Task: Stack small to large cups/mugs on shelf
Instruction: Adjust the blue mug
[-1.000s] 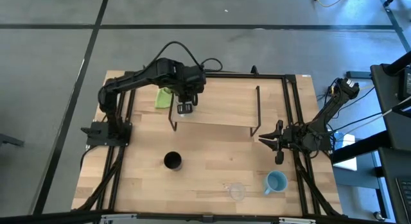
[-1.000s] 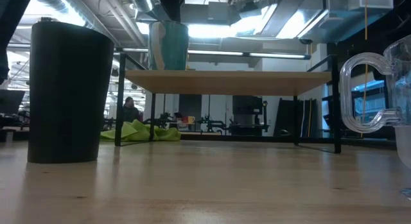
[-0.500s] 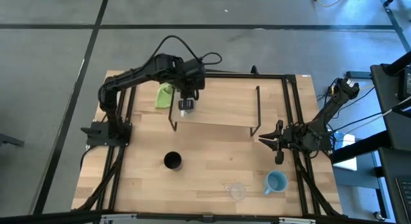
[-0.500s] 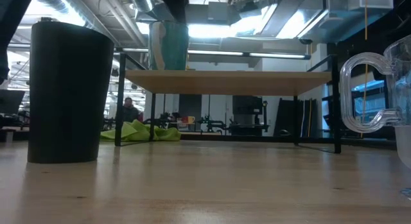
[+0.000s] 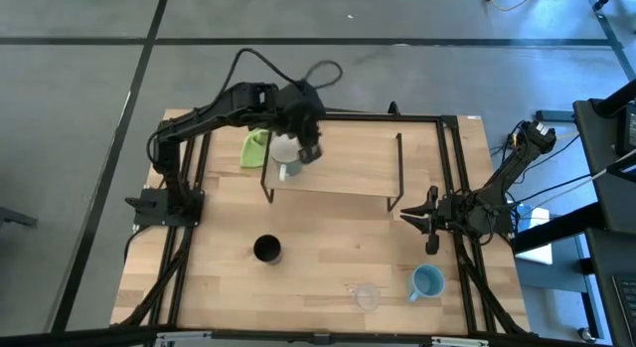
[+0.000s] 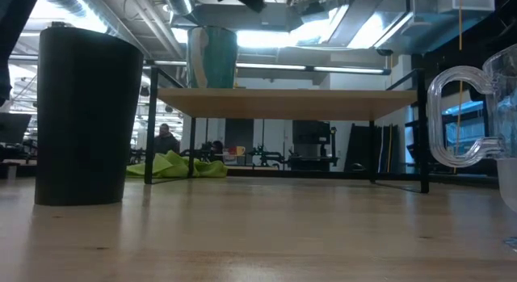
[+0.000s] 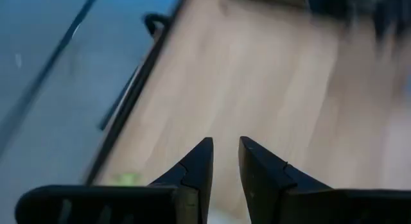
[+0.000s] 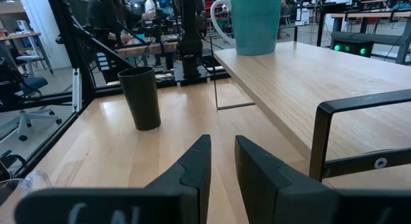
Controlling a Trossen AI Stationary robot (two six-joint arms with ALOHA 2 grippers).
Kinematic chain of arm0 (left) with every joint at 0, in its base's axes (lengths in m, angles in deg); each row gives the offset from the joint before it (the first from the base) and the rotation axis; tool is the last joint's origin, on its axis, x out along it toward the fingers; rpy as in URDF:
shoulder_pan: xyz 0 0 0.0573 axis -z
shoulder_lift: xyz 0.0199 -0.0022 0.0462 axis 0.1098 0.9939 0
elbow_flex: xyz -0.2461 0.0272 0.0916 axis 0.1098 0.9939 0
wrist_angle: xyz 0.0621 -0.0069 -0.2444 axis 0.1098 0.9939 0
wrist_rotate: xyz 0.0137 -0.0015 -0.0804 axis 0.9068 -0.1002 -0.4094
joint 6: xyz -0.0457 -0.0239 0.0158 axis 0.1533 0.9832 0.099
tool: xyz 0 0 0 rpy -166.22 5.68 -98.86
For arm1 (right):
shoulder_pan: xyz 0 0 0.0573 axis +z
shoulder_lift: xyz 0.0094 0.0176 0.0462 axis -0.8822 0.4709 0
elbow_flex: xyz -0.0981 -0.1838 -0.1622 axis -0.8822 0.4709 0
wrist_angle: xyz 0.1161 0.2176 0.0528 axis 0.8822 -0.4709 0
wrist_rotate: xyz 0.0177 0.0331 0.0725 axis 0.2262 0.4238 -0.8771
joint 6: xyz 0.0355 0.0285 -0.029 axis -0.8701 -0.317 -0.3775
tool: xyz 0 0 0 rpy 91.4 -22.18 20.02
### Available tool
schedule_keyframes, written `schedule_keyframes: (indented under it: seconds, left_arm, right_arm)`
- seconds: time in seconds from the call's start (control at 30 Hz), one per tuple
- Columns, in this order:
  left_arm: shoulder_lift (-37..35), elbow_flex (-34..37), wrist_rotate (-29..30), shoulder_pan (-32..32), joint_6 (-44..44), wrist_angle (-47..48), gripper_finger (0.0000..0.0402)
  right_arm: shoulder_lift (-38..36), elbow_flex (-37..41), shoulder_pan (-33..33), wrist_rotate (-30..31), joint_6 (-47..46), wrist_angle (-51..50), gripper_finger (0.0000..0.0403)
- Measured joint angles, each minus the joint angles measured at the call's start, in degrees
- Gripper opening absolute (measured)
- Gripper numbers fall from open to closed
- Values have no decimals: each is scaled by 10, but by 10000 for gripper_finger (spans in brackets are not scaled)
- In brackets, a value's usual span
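the left gripper (image 5: pixel 310 153) hangs over the far-left end of the shelf (image 5: pixel 338 173), its fingers (image 7: pixel 196 169) nearly together with a thin gap and nothing between them. just below it a mug (image 5: pixel 285 169) stands upright on the shelf; the high view shows it pale, the other views teal with a white handle. the green cloth (image 5: pixel 254 148) lies on the table (image 5: pixel 318 258) left of the shelf. the black cup (image 5: pixel 266 250) stands near left, the clear cup (image 5: pixel 367 295) and light blue mug (image 5: pixel 428 281) near right. the right gripper (image 5: pixel 429 222) waits at the shelf's right end, fingers slightly apart, empty.
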Motion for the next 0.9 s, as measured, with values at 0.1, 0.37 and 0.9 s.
schedule_keyframes:
  seconds: [0.1, 0.37, 0.9]
  left_arm:
    - [0, 0, 0, -4, 174, -14, 70]
    - [0, 0, 19, -7, 393, 26, 70]
    - [4, 0, -65, -3, 380, 10, 70]
  right_arm:
    - [0, 0, 0, 0, 1, 0, 72]
    - [0, 0, 0, 0, 0, 0, 72]
    - [0, 0, 0, 0, 0, 0, 72]
